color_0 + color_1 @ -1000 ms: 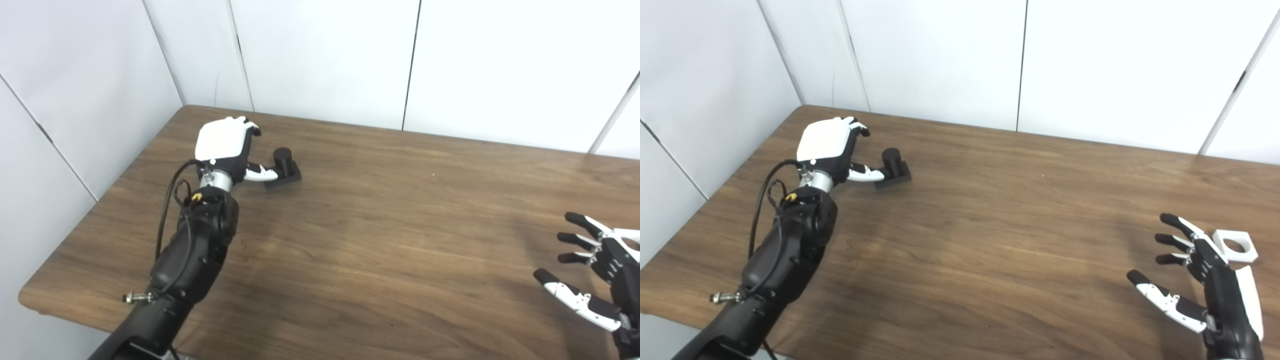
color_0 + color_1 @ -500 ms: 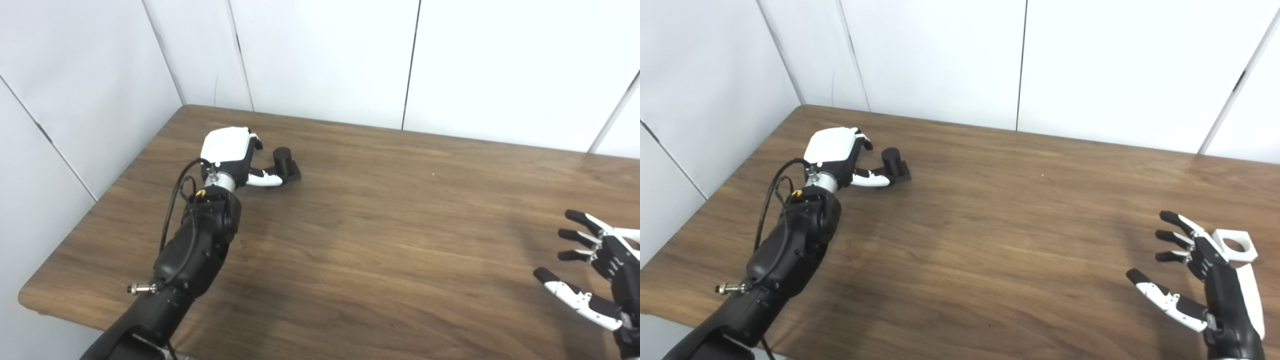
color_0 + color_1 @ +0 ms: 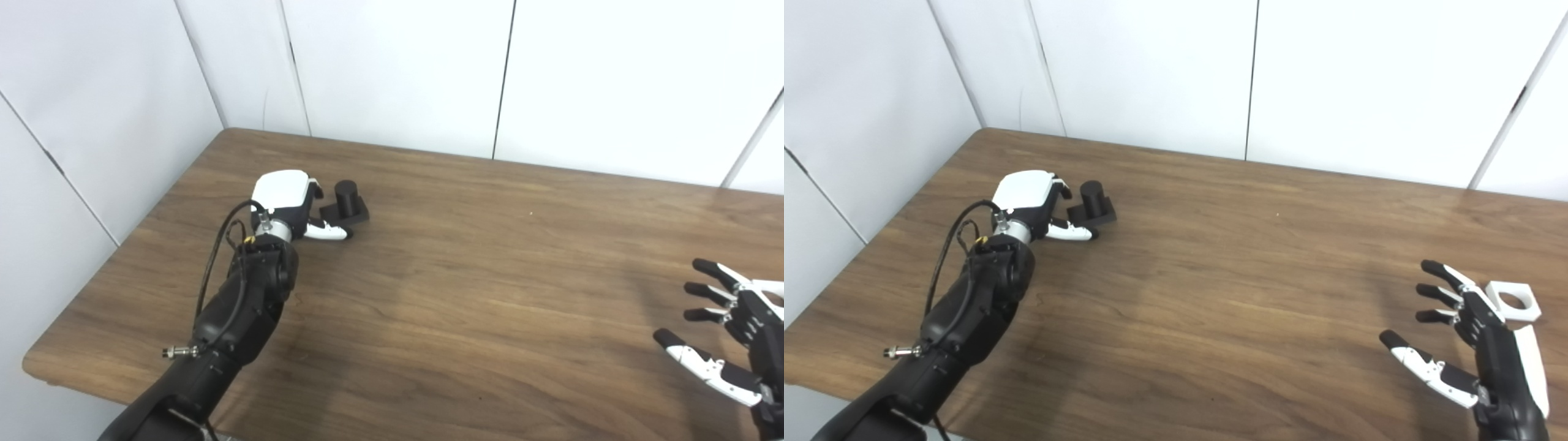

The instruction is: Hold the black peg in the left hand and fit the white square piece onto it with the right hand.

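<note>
The black peg (image 3: pixel 346 198), a short cylinder on a square black base, stands upright on the wooden table (image 3: pixel 465 269) at the far left. My left hand (image 3: pixel 286 202) is low beside it on its left, fingers apart, thumb lying along the base's near edge; it holds nothing. The white square piece (image 3: pixel 1513 301) with a round hole lies flat at the right edge, wholly visible in the right eye view only. My right hand (image 3: pixel 1476 343) hovers open just left of and nearer than the piece, fingers spread, not touching it.
White wall panels (image 3: pixel 398 67) enclose the table at the back and on the left. The table's left corner edge (image 3: pixel 37 367) lies close to my left forearm (image 3: pixel 239 306).
My left hand has dropped lower and pulled slightly nearer beside the peg, its thumb now at the base's near edge. The peg, the white piece and my right hand have stayed put.
</note>
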